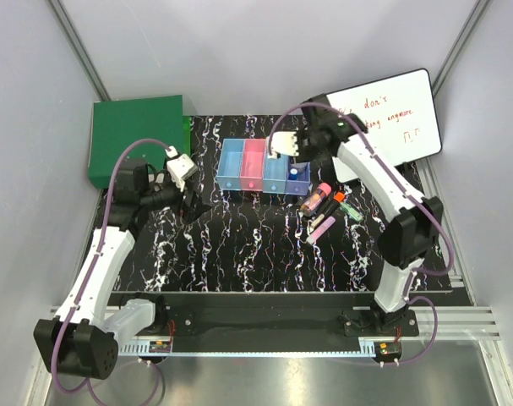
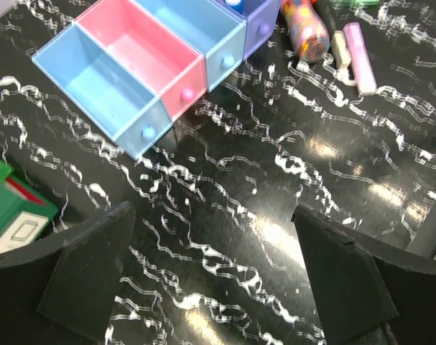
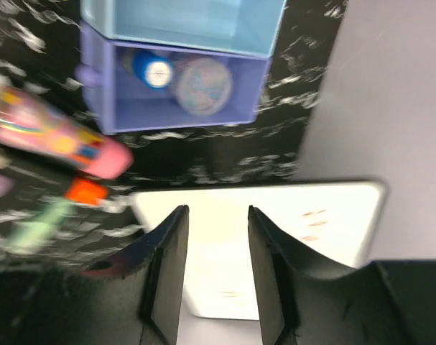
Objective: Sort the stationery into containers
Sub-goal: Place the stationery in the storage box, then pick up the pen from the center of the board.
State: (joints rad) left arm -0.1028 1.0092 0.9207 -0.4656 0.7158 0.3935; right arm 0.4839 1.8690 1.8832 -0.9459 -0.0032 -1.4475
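**Two pieces in the purple bin, the rest loose beside it**

The four joined bins [image 1: 253, 165] form a row running left to right on the table [image 1: 239, 245], each bin's long side pointing away from the arms. The right wrist view looks into the purple bin [image 3: 110, 108], where a small blue piece [image 3: 149, 70] and a round disc [image 3: 202, 85] lie side by side. From above only the blue piece shows there.

Just right of that bin lie the loose items. The tube [image 1: 317, 196] and the pink marker [image 1: 321, 228] slant from near-left to far-right, the tube's pink cap at its far end. An orange marker [image 1: 336, 200] and a green stick [image 1: 351, 211] lie alongside.

The right gripper [image 3: 214, 266] hangs over the far end of the row, its jaws partly apart and empty, with the white board [image 3: 325, 215] behind them. The left gripper [image 2: 214, 287], spread wide and empty, sits near the row's left end, well apart from the loose items.
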